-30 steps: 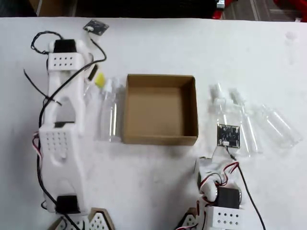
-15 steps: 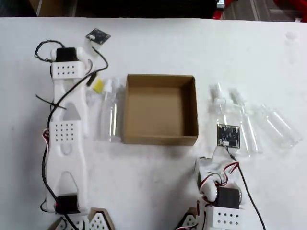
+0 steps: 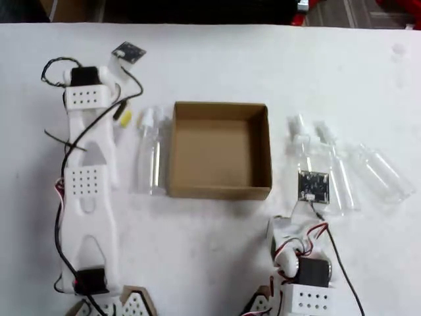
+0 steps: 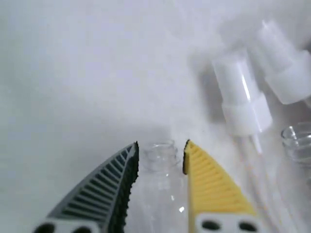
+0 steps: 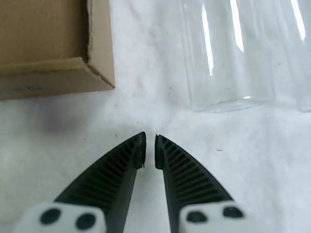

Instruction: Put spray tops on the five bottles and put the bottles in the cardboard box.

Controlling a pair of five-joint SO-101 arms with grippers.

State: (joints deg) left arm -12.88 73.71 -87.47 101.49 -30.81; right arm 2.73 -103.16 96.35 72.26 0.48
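Left end effector (image 4: 161, 145) has its grey and yellow fingers open around the neck of an uncapped clear bottle (image 4: 158, 194), open mouth poking out just past the tips. It's over on the left of the white counter (image 3: 263, 66), a bit apart from the cardboard box (image 3: 220, 192). Two white spray tops (image 4: 241, 94) (image 4: 285, 65) are lying just beyond it, one with its thin tube showing. Another clear bottle (image 3: 150, 158) lies right against the box's left wall. The box sits open in the middle. Right end effector (image 5: 150, 138) is down near the box's front right corner, fingers pinched to a sliver of a gap, gripping nothing. Three more clear bottles (image 3: 339, 178) are lying right of the box, one's base (image 5: 228, 58) just ahead of those fingertips.
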